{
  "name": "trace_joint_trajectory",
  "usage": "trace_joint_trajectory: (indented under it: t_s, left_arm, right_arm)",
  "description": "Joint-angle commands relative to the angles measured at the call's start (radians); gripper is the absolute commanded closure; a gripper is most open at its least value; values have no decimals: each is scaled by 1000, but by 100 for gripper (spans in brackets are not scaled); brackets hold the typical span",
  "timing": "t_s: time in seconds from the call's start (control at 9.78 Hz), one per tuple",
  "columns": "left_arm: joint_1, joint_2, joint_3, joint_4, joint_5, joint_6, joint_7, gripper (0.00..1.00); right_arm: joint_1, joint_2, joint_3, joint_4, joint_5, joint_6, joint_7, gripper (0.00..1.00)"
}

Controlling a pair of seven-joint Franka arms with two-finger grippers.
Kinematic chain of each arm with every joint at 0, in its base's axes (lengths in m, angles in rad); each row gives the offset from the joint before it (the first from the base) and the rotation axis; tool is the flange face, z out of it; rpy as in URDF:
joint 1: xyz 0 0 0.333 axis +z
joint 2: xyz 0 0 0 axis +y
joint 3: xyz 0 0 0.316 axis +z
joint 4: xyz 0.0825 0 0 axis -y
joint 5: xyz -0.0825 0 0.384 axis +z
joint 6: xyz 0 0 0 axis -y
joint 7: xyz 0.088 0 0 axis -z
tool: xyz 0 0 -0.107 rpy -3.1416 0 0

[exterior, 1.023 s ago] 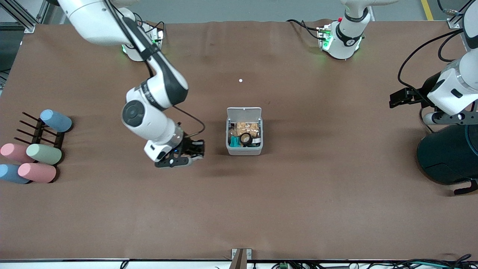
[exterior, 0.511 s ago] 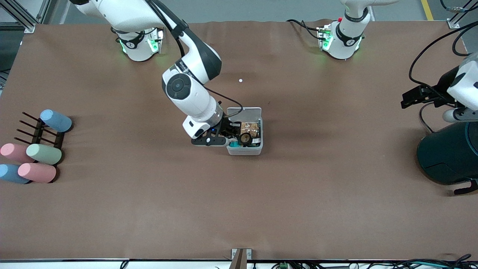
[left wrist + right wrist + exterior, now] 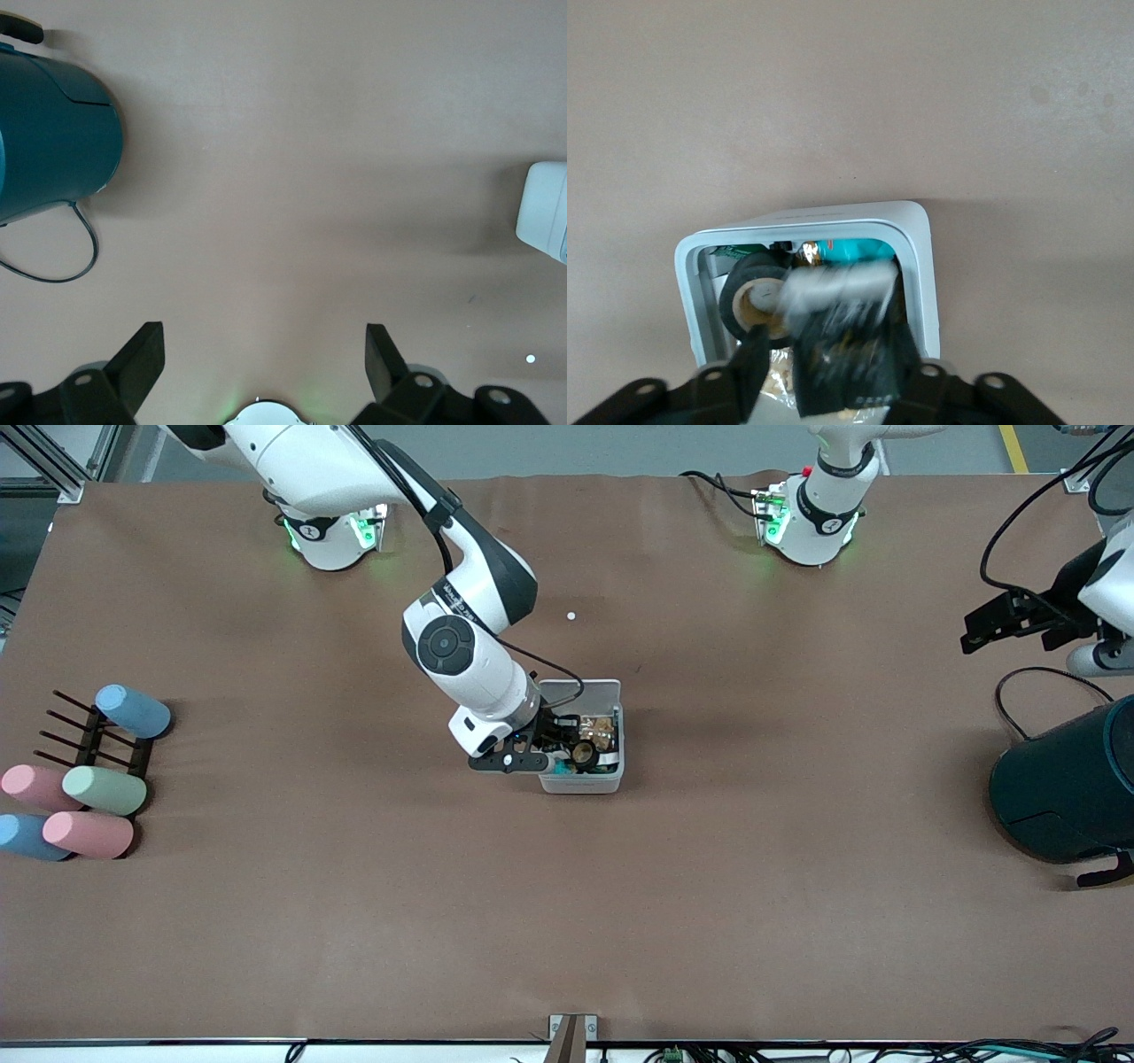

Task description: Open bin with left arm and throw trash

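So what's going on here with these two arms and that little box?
The right gripper is over the open bin, fingers apart, with a dark wrapper dropping between them toward the trash inside. A black tape roll already lies in the bin, whose lid stands up. The left gripper waits open above the table near the big dark teal cylinder.

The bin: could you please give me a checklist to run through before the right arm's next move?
1. Bin lid swung open: ok.
2. Right gripper over the bin's opening: ok.
3. Black wrapper packet let go into the bin: cannot tell; it is at the right gripper, just above the opening.
4. Black tape roll inside the bin: ok.
5. Left gripper open, waiting away from the bin, near the dark teal cylinder: ok.
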Motion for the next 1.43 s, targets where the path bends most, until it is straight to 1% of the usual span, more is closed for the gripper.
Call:
trace_joint_trajectory:
  t_s: [0.0,0.2,0.41,0.51,0.72,1.02,1.12,1.23,1.33]
  left_arm:
    - [-6,-55,13,-63,-11,28,-3,0]
    - [-5,-49,13,-55,-13,28,2,0]
    - [-2,-44,13,-52,-11,32,11,0]
    - [0,-44,13,-52,-11,34,11,0]
    - [1,-31,15,-23,-11,34,17,0]
    - [3,-29,24,-11,-14,34,19,0]
    - [3,-29,27,-11,-14,32,17,0]
    - [3,-27,27,-11,-14,32,17,0]
    - [4,-24,27,-12,-14,32,17,0]
  right_arm:
    - [9,-4,-8,-1,0,9,13,14]
    - [-8,-5,-8,5,-2,4,-2,14]
    - [-67,-17,-10,10,-12,-17,-95,14]
    - [-96,-35,-11,11,-15,-109,-196,14]
    - [-194,-95,-11,5,-20,-258,-356,14]
    - [-397,-171,-11,2,-22,-456,-612,12]
    - [-470,-201,-13,4,-22,-514,-670,8]
    - [-497,-224,-65,4,-22,-554,-741,5]
    - [-492,-254,-153,4,-22,-597,-772,0]
